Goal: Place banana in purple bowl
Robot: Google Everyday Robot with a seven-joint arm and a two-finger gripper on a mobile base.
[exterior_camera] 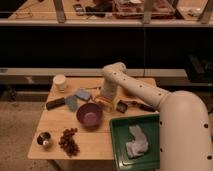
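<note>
The purple bowl [90,115] stands on the wooden table [55,125], left of centre, with nothing in it. The banana [103,103], pale yellow, lies just right of the bowl's far rim and is partly covered by my gripper. My gripper [106,99] points down from the white arm [145,92] and hovers over the banana, a little above the table top.
A white cup [60,81], two blue-grey pieces [82,94], a black bar [55,103], a metal cup [44,140] and grapes [69,141] lie to the left. A green tray [120,150] holding a white cloth [136,142] is front right. Dark small items [122,106] lie beside the gripper.
</note>
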